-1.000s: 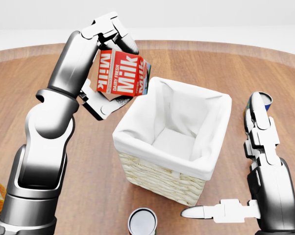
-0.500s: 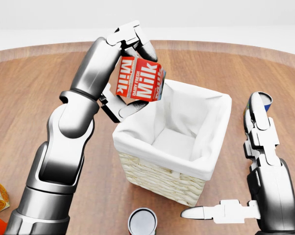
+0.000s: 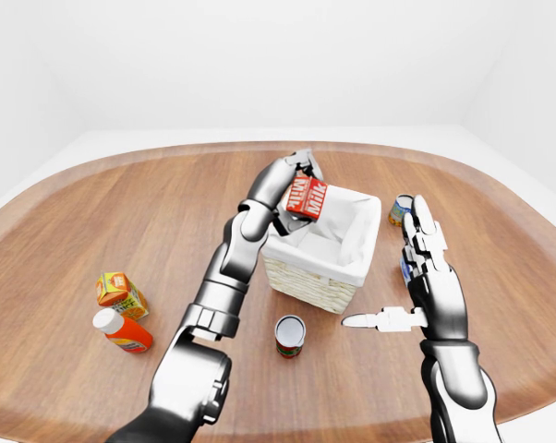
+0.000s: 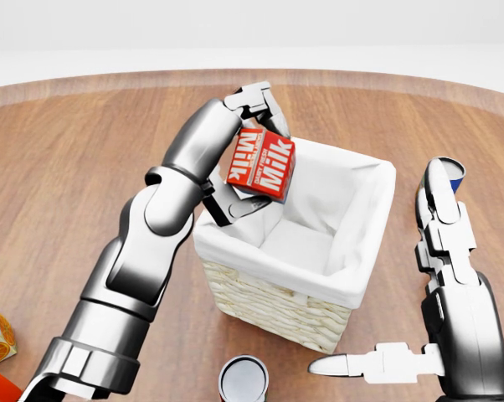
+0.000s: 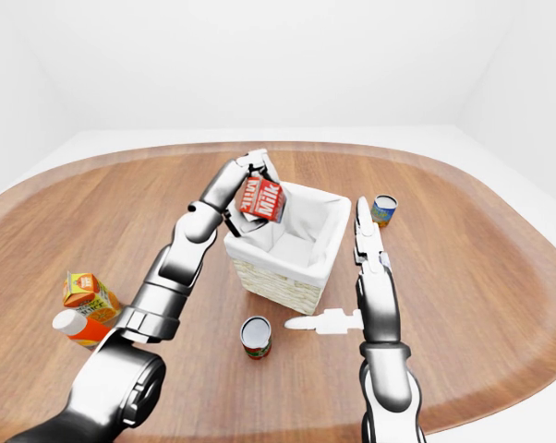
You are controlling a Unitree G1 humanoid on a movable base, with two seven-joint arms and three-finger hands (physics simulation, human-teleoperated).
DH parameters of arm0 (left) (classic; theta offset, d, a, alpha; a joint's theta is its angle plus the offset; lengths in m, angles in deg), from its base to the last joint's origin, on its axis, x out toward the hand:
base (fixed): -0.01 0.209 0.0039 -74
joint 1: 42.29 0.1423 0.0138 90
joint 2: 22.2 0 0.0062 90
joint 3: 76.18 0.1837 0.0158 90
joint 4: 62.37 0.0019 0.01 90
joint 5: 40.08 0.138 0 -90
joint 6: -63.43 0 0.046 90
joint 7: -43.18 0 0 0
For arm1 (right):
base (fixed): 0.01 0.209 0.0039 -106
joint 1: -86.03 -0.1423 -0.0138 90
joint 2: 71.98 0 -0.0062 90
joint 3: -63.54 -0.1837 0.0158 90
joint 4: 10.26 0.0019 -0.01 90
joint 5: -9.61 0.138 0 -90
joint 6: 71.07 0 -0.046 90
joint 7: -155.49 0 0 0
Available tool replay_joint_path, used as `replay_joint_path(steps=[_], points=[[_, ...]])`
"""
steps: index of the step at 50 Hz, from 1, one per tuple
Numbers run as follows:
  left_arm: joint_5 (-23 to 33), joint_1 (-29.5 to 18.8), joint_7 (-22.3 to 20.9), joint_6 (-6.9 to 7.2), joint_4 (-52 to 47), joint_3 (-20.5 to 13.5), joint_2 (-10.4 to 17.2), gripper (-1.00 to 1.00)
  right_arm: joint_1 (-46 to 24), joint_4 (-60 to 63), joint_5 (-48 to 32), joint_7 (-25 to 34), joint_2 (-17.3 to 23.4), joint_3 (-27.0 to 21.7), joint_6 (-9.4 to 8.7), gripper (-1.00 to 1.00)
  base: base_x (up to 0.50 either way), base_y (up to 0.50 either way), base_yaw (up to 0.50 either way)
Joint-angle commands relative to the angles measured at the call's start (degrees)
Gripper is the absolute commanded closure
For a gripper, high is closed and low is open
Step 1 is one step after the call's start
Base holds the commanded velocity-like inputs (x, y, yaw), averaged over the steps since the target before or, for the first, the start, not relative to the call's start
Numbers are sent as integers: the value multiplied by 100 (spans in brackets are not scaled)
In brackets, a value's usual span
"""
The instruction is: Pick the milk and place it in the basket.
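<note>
A red milk carton [image 4: 262, 165] with white lettering hangs tilted over the left rim of the wicker basket [image 4: 269, 306], which has a white cloth lining. My left hand [image 4: 245, 155] is shut on the carton, fingers above and thumb below. My right hand [image 4: 403, 331] stands open to the right of the basket, fingers straight up and thumb pointing left, holding nothing.
A can [image 4: 243, 380] stands just below the basket. Another can [image 5: 383, 209] sits to the right behind my right hand. An orange juice carton [image 3: 119, 292] and an orange bottle [image 3: 121, 330] lie at the left of the wooden table [image 3: 121, 212].
My left arm has carried the milk carton rightward and down, from left of the basket to over its left rim. The right hand has not moved.
</note>
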Motion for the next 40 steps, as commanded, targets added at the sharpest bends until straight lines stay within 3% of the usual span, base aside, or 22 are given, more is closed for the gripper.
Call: replay_joint_path(steps=[1,40], points=[[-84,-248,164,0,766,-14,-100,100,-6,-33,6,-1,0,-4,18,-100,0,0,0],[173,-997,889,0,2646,-10,-216,100,25,15,-5,2,-2,26,2,-100,0,0,0]])
